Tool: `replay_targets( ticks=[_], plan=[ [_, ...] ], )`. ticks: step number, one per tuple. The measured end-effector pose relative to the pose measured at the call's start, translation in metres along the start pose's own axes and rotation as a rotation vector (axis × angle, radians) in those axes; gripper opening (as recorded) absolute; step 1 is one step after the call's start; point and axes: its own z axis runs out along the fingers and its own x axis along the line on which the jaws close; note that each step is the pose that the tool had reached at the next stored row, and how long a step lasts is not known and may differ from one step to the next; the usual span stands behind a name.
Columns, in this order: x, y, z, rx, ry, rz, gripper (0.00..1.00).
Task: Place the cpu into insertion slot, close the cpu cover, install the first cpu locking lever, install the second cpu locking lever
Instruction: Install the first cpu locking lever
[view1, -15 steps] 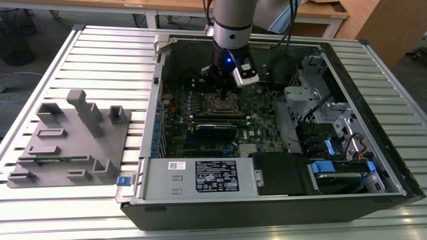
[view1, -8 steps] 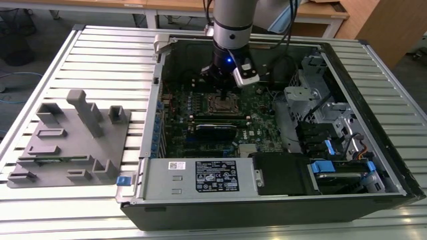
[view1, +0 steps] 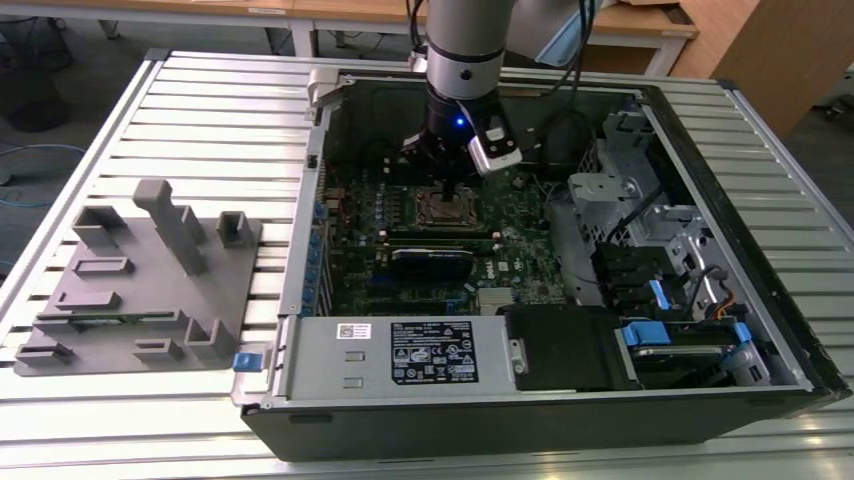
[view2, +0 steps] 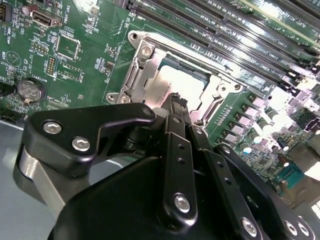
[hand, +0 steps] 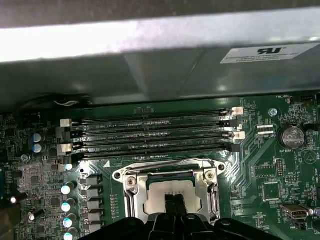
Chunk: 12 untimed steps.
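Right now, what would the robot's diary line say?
gripper: shut, tip over cpu | cpu: in insertion slot | cpu cover: down

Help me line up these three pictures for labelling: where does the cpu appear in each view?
Exterior view: the cpu sits mid-motherboard, right under the hand.
Second wrist view: its bright metal top lies inside the silvery frame, just past the hand.
First wrist view: it sits low and central, beyond the fingertips.
Shared landmark: the long memory slots beside the socket, seen in both wrist views.

lab: slatted workbench (view1: 160, 110), opened computer case (view1: 534, 410)
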Motion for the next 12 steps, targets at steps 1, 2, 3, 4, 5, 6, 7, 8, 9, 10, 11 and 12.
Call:
replay_targets(
  ticks=[1,2,3,4,5,6,7,8,9,10,11,12],
  plan=[
    [0.0,0.0,0.0,0.0,0.0,0.0,0.11],
    [0.0,-0.0001,0.0,0.0001,0.0,0.0,0.11],
    [0.0,-0.0001,-0.0005,0.0002,0.0001,0.0,0.11],
    [0.0,-0.0001,-0.0015,0.0002,0.0001,0.0,0.11],
    [-0.0001,0.0,-0.0029,0.0003,0.0001,0.0,0.11],
    [-0.0001,0.0,-0.0041,0.001,0.0005,0.0,0.11],
    [-0.0002,0.0001,-0.005,0.0028,0.0009,0.0,0.11],
    [-0.0003,0.0002,-0.0054,0.0059,0.0017,0.0,0.11],
    [-0.0002,0.0001,-0.0058,0.0119,0.0035,-0.001,0.11],
    [-0.0002,0.0001,-0.006,0.0189,0.0049,-0.001,0.11],
    [-0.0002,0.0001,-0.006,0.0219,0.0051,-0.001,0.11],
    [-0.0002,0.0001,-0.006,0.022,0.0052,-0.001,0.11]
  ],
)
